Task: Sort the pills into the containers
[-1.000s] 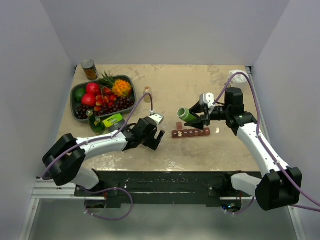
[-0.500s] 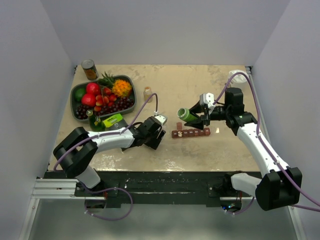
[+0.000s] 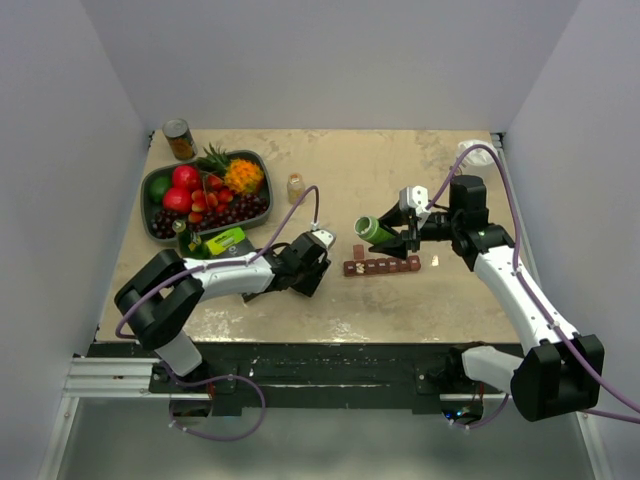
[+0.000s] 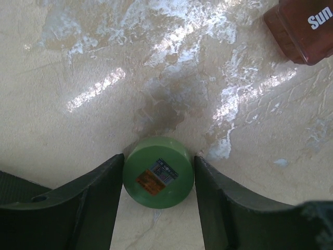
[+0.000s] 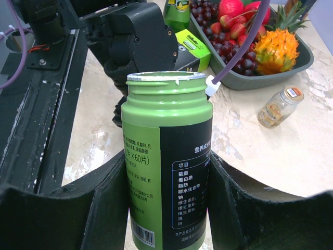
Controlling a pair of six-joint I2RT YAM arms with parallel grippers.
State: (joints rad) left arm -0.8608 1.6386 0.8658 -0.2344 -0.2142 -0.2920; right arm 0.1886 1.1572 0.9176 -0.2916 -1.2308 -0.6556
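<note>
Left arm has tucked its elbow in and nudged its claw a bit closer to the containers, and it looks clenched on a green cap sitting on the counter. Right claw is grasping the open green bottle. The strip lies just off that claw's near side, long axis running left-right, so right's clearly the closer arm for pouring.
</note>
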